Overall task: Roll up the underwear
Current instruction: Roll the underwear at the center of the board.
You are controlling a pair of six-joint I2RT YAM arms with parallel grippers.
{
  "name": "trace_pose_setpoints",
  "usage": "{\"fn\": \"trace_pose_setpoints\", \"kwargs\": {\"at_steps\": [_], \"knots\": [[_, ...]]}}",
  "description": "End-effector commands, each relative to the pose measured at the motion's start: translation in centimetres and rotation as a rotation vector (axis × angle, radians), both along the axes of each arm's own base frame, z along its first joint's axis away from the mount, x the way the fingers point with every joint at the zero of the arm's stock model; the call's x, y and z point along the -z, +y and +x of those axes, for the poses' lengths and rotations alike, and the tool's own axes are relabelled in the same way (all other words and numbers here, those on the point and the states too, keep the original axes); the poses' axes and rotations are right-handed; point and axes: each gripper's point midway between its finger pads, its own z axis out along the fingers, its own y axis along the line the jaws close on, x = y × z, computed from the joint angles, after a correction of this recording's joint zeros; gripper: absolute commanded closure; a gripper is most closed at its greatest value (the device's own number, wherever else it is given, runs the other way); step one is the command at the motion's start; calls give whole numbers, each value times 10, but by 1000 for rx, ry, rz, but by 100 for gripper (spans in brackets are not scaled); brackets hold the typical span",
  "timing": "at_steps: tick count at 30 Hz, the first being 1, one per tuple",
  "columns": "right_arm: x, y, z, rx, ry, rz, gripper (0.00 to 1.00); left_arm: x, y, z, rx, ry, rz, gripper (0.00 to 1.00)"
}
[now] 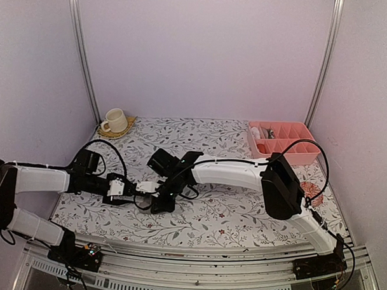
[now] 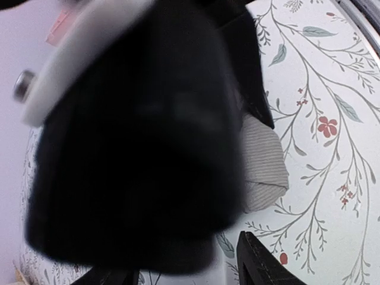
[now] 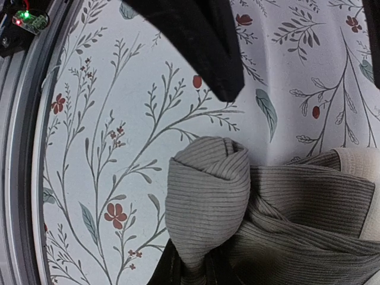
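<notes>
Pale walls on three sides, floral-cloth desk [image 1: 242,213] below.

Top view: cup [image 1: 115,120] back L, pink tray [image 1: 288,151] back R w/ bits in it I can't make out. L arm [image 1: 46,178] comes in low from the side, R arm [image 1: 243,172] arches over. Both meet mid-desk, nr the front, and whatever they work on is hidden from up here.

L wrist view: mostly a big dark blur, prob. the R arm's head right up close. Beside it, a patch of ribbed taupe briefs [image 2: 264,169] lying on the cloth. L jaws stand apart, nothing between them.

R wrist view: best look. Briefs are partly rolled, w/ one tight rolled end [image 3: 208,190] at the L of this view, cream waistband [image 3: 359,169] off to the R and loose folds between. R jaws closed, pinching the cloth at the foot of the roll.

Handling, my guess: light, soft, ribbed so fairly grippy, but floppy, so the roll will likely spring open if let go. Best hold is the thick rolled end or the waistband, not one thin layer, w/ the other jaws pinning the loose part.
</notes>
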Motion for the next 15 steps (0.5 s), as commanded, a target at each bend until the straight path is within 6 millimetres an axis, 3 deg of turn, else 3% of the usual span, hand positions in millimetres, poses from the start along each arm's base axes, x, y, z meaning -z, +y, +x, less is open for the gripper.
{"fn": "trace_pose_setpoints", "kwargs": {"at_steps": [1, 8, 15], "knots": [[53, -38, -26, 100, 328, -172, 94, -8, -4, -11, 93, -173, -16, 43], [45, -39, -20, 149, 457, -123, 94, -3, -10, -36, 175, -284, -12, 48], [40, -42, -8, 224, 566, -94, 94, 6, -37, -41, 219, -337, 70, 47]]}}
